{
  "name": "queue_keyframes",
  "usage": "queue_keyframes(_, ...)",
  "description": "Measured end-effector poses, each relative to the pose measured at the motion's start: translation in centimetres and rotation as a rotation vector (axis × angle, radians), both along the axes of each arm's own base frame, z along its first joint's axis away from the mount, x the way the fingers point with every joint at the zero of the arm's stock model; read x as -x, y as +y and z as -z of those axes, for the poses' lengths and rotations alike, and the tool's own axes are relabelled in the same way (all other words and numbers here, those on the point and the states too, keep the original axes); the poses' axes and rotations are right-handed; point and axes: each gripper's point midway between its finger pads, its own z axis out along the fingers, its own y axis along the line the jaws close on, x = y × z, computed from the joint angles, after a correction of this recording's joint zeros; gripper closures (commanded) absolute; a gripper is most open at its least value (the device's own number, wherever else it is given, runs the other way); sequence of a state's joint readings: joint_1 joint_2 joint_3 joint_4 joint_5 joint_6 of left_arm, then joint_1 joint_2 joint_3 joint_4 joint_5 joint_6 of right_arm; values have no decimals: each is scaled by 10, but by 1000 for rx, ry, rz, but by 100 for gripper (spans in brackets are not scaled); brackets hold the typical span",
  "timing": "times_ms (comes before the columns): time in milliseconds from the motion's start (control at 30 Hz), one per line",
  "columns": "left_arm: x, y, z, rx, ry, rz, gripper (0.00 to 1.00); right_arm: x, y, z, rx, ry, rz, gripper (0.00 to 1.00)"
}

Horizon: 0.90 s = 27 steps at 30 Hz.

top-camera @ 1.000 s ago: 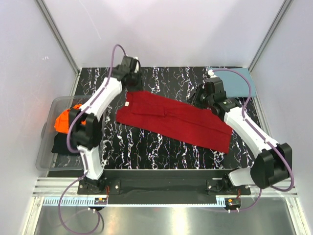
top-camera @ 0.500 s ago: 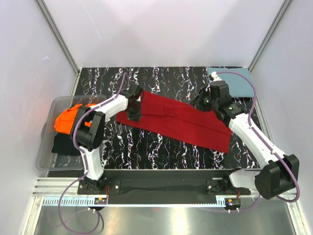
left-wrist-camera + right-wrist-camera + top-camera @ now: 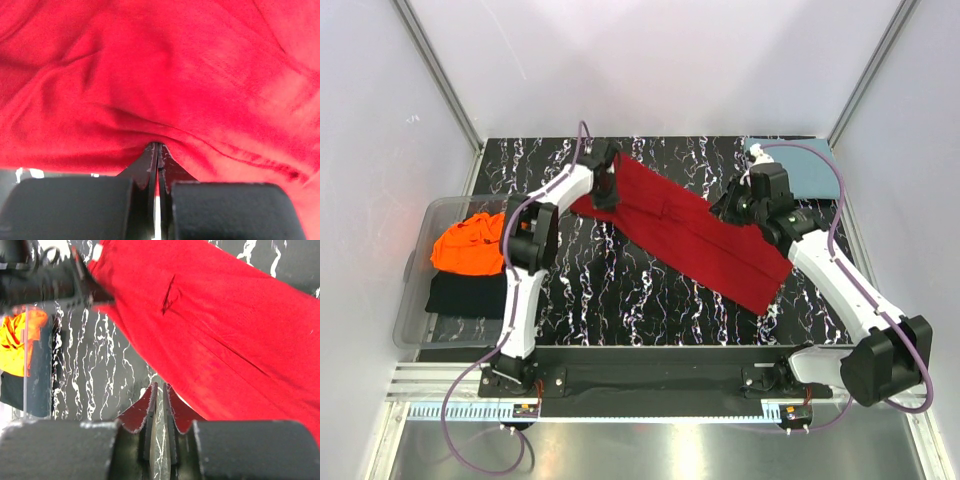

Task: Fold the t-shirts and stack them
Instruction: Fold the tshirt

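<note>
Since the earlier frames the left claw (image 3: 607, 188) has been swung toward the back of the table (image 3: 590, 290), and the left end of the red shirt (image 3: 700, 240) has been dragged with it, so the cloth is now laid on a steeper diagonal from back left to front right. Left jaws are seen pressed together with a fold of red cloth pinched between them. The right claw (image 3: 732, 207) is set over the shirt's far edge near its middle; its jaws are nearly together and no cloth seems to be nipped at the tips. The shirt is likely being held by the left claw alone so it can be pulled taut and squared before a fold is made. A teal shirt (image 3: 805, 170) is laid flat in the back right corner, well apart, probably as the start of the stack. An orange shirt (image 3: 465, 245) is left crumpled in a clear bin (image 3: 412, 310) at the left, on top of some black cloth (image 3: 460, 293). Black marble-patterned tabletop, white veins; plain pale walls (image 3: 650, 60) are set close on three sides.
</note>
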State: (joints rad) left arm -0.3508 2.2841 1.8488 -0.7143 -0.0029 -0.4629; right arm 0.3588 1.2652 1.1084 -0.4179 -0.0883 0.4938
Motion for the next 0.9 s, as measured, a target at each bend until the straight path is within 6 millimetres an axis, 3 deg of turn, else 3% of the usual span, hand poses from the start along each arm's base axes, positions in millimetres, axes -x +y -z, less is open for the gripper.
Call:
queue_keyframes(100, -48, 1, -3, 39, -68, -8, 98, -7, -2, -9, 16, -30, 5, 84)
queue_keyframes(200, -82, 0, -8, 69, -138, 10, 86, -13, -2, -17, 22, -50, 11, 84)
queue_keyframes(367, -87, -3, -27, 114, -168, 38, 85, -16, -2, -23, 20, -63, 13, 84)
queue_keyframes(467, -69, -15, -48, 136, -175, 68, 87, -15, -7, -24, 30, -64, 29, 84)
queue_keyframes(567, -32, -38, -80, 164, -183, 121, 92, -5, -14, -30, 32, -83, 47, 85)
queue_keyframes(667, 17, -87, -121, 232, -232, 218, 94, 11, -22, -32, 28, -104, 55, 85)
queue_keyframes(733, 45, -120, -131, 270, -240, 287, 95, 21, -25, -28, 27, -99, 57, 86)
queue_keyframes(833, 94, -176, -136, 343, -220, 397, 96, 34, -29, -21, 22, -82, 55, 86)
queue_keyframes(900, 117, -200, -128, 368, -183, 435, 97, 42, -31, -22, 18, -84, 53, 86)
